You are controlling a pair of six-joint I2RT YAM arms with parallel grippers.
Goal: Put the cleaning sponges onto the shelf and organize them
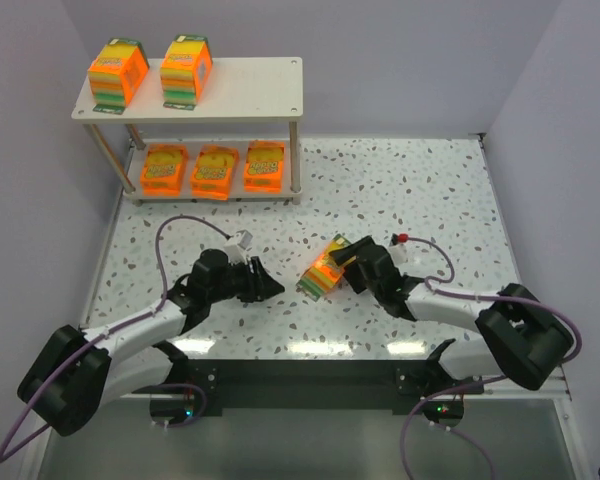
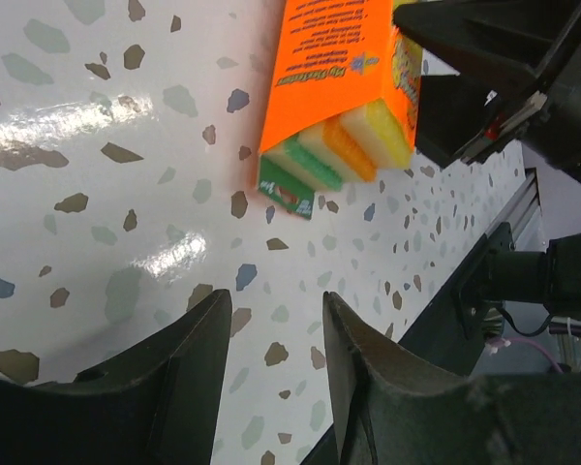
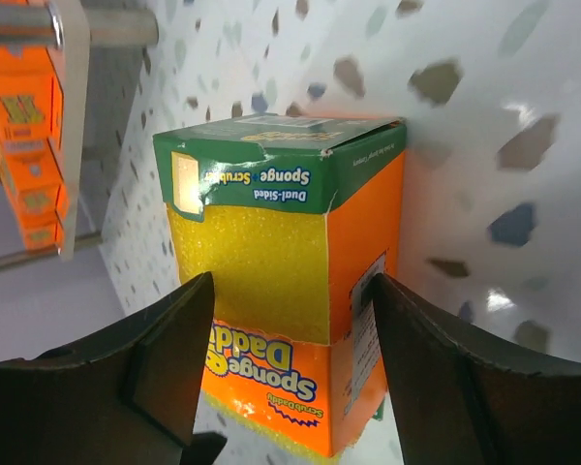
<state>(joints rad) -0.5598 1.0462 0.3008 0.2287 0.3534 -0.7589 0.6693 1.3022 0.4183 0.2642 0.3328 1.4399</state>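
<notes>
A thick orange sponge pack [image 1: 323,273] lies on the speckled table between my arms. My right gripper [image 1: 344,263] is at its right end, jaws wide open; in the right wrist view its fingertips [image 3: 292,281] frame the pack [image 3: 271,262], with no firm contact showing. My left gripper [image 1: 272,287] is open and empty just left of the pack; the left wrist view [image 2: 276,300] shows the pack [image 2: 334,87] ahead. The shelf [image 1: 250,90] stands at the back left, with two thick packs [image 1: 118,72] [image 1: 186,70] on top and three flat packs [image 1: 215,170] on the lower tier.
The shelf's thin legs [image 1: 294,160] stand on the table at the back. Walls close in the left, back and right sides. Purple cables [image 1: 162,262] loop over both arms. A dark rail [image 1: 300,385] runs along the near edge.
</notes>
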